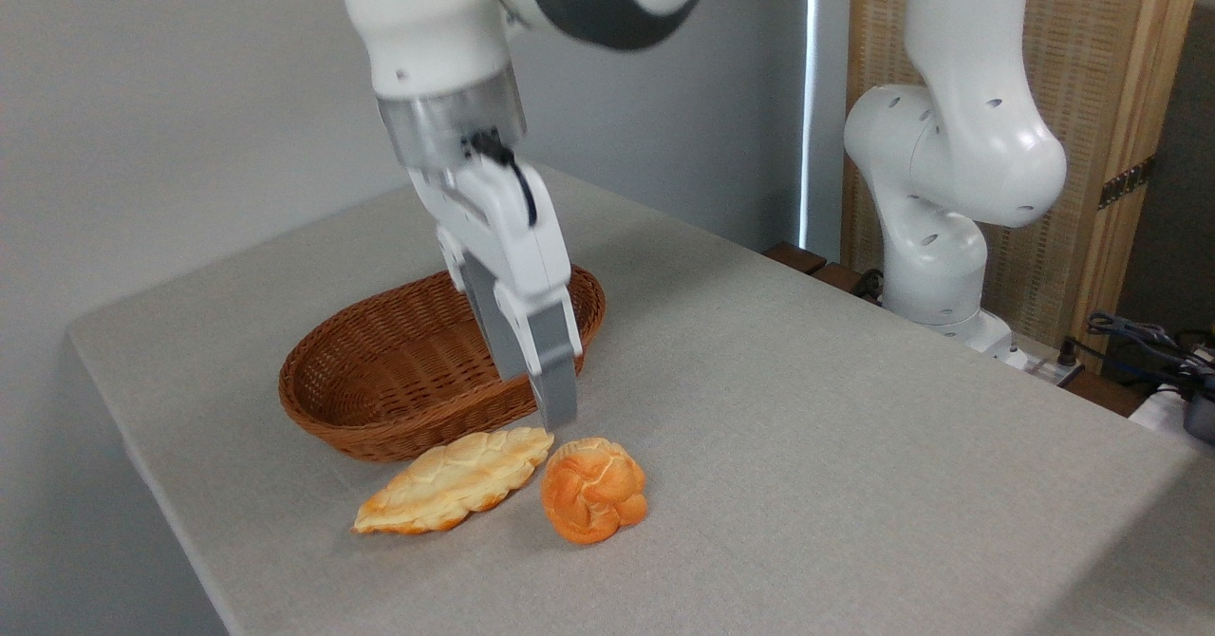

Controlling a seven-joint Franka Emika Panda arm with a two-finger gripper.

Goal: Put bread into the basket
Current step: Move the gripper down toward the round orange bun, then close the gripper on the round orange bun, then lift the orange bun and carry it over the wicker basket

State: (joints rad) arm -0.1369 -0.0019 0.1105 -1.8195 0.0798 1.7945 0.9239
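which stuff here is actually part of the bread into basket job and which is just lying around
Part of the job:
- round orange knotted bun
- brown wicker basket, empty
- end effector, just above the bun

Just lying about:
- pale leaf-shaped loaf beside the bun
- cables at the far right

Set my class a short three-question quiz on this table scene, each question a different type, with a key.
1. True or false: the round bun lies inside the basket.
2. What lies touching the bun on its left? A) a pale leaf-shaped loaf B) a cup C) a knife
3. Fill in: the gripper hangs just above the ____.

Key: 1 false, it lies on the table; 2 A; 3 bun.
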